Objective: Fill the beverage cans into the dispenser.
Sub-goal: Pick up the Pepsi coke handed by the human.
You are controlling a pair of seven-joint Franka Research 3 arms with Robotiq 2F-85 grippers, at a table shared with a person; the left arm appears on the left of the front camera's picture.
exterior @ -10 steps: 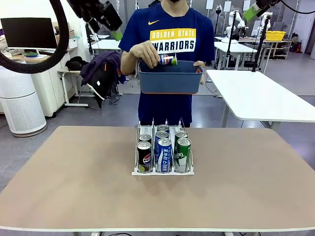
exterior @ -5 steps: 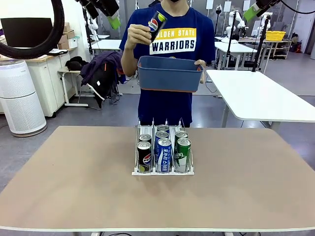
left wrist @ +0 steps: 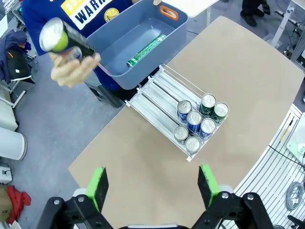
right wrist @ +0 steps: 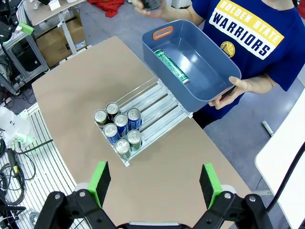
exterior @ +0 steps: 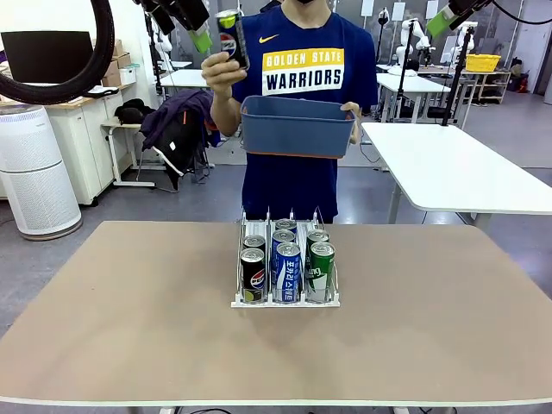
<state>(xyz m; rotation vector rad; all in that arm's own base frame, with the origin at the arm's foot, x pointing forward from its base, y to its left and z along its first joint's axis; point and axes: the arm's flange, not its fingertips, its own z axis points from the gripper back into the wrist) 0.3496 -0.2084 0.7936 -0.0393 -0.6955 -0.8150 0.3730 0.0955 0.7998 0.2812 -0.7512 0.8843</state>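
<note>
The left claw (left wrist: 153, 183) hangs high above the dispenser (left wrist: 159, 93) with its green pads spread wide and nothing between them. The right claw (right wrist: 155, 183) is just as wide and empty, up over the dispenser's other side. Level with the left claw, beyond the dispenser's far end, a person's hand (exterior: 221, 71) holds up a black Pepsi can (exterior: 230, 39) close to that claw, which looks like an offer.

To take it well, the left claw should straddle the can at mid-body, clear of the person's fingers, and close only once the can sits square between the pads. Closing off-centre would probably tip so slim a can.

Above the dispenser's far end the person also carries a dark blue tub (exterior: 297, 129) with one green can (right wrist: 171, 67) lying in it. The dispenser stands mid-bench (exterior: 129, 328), with seven cans (left wrist: 194, 118) crowded at its near end and the far stretches of its lanes free. The black can likely belongs upright in the left lane, behind the two black ones.
</note>
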